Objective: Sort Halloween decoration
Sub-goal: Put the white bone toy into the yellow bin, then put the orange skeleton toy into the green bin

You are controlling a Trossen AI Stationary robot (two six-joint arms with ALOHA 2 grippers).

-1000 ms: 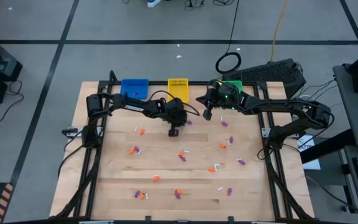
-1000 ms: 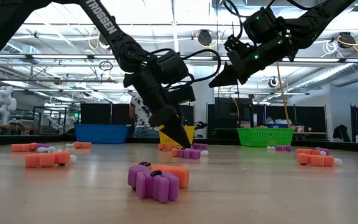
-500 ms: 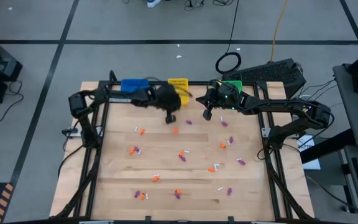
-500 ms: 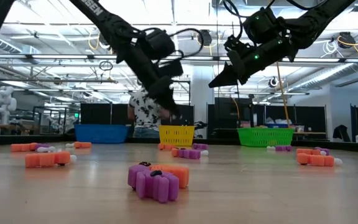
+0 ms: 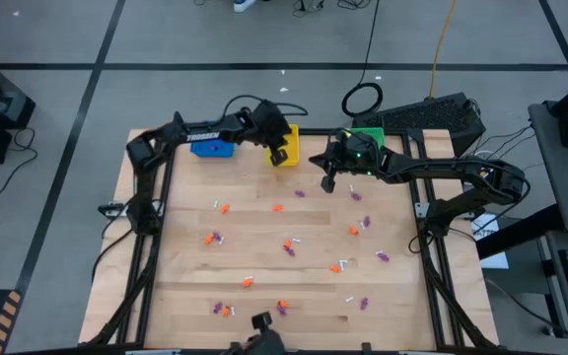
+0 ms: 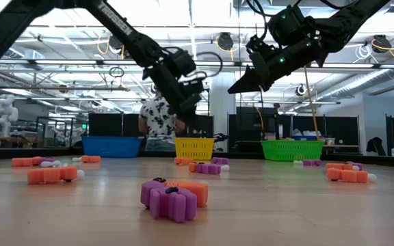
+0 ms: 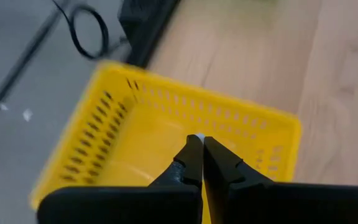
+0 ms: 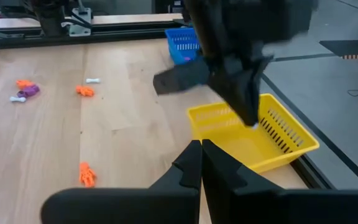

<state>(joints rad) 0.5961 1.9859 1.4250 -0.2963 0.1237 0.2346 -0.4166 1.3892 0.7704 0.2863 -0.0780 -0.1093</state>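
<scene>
From above, we saw the left gripper (image 5: 282,156) poised over the yellow basket (image 5: 285,148) at the table's far edge, between the blue basket (image 5: 211,148) and the green basket (image 5: 368,136). Its wrist view gave what the overhead could not: the fingers pressed together on a tiny white trinket (image 7: 198,137), just a pale speck at the tips, with the basket's slotted walls directly beneath. The right wrist view caught the same speck (image 8: 252,125) from the side, held above the basket's open mouth.

The right gripper (image 5: 329,183) hung near the green basket, well above the wooden table (image 5: 402,296); its own camera showed the two dark fingers closed against each other with nothing between them.

The remaining Halloween decoration lay scattered across the table, orange, purple and white pieces. Only the low view showed their shapes up close, with a purple piece (image 6: 169,202) touching an orange one (image 6: 191,190) in the foreground. That view also revealed a person (image 6: 158,123) standing in the room behind the baskets.
</scene>
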